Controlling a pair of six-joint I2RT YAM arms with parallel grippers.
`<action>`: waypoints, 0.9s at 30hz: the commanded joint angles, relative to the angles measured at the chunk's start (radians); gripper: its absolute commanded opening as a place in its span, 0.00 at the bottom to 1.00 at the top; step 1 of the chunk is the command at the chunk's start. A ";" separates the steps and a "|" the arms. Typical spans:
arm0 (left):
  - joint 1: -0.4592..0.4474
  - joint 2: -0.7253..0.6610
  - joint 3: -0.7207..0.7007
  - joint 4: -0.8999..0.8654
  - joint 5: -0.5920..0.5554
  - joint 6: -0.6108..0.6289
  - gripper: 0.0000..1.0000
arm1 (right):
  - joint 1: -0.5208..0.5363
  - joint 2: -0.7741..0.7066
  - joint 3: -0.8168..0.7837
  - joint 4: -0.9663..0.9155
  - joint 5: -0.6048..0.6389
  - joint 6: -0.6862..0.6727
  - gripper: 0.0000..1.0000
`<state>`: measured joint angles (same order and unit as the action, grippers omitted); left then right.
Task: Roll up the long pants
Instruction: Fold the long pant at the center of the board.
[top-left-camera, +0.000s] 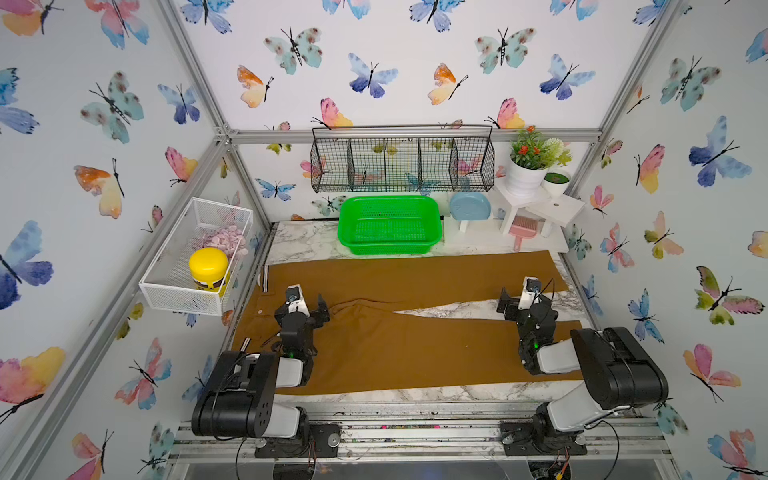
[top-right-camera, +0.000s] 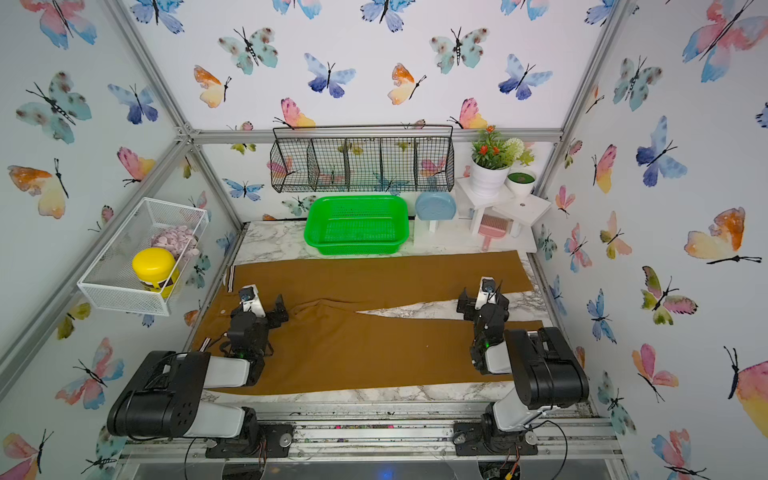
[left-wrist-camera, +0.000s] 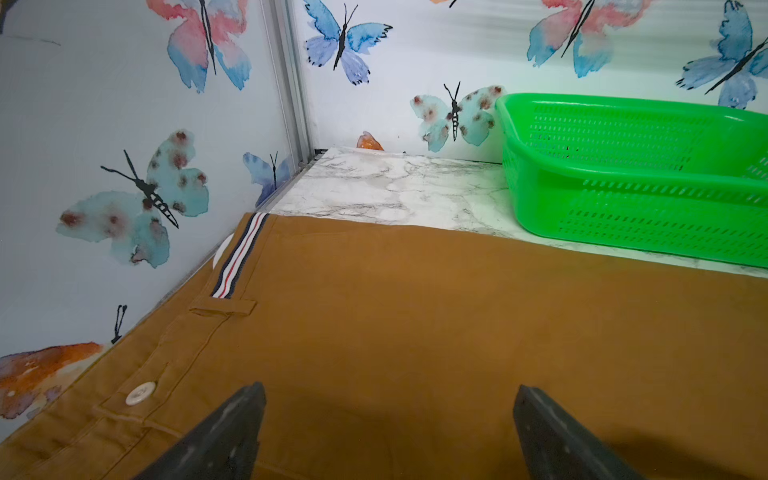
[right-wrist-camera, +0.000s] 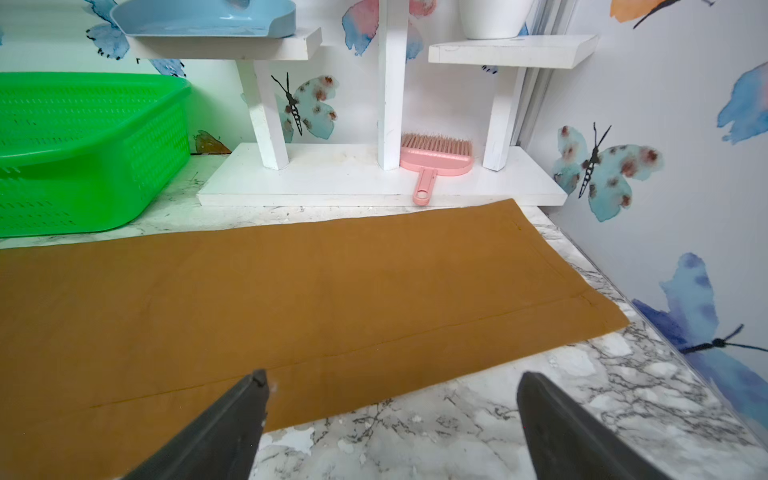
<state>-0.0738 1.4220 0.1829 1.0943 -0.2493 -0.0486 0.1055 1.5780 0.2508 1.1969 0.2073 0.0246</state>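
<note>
The long pants lie flat across the marble table in both top views, mustard-brown, with the striped waistband at the left wall and the two legs running right. A white button shows near the waist. My left gripper hovers open over the waist area, and nothing sits between its fingers in the left wrist view. My right gripper stands open above the bare gap between the two leg ends. In the right wrist view it is over the near edge of the far leg and holds nothing.
A green basket stands behind the pants at the back. To its right a white shelf stand holds a blue dish, plant pots and a pink brush. A white mesh basket with a yellow-lidded jar hangs on the left wall.
</note>
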 joint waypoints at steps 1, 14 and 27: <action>0.000 -0.016 0.013 0.004 -0.007 0.001 0.98 | 0.003 -0.002 0.000 0.008 -0.001 -0.003 1.00; 0.001 -0.017 0.015 0.004 -0.005 0.002 0.98 | 0.003 0.001 0.007 -0.002 -0.006 0.000 1.00; 0.050 -0.124 0.365 -0.645 -0.182 -0.182 0.98 | -0.003 -0.112 0.163 -0.359 0.090 0.052 1.00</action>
<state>-0.0517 1.3708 0.3939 0.7734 -0.3290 -0.1123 0.1051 1.5440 0.2966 1.0702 0.2367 0.0399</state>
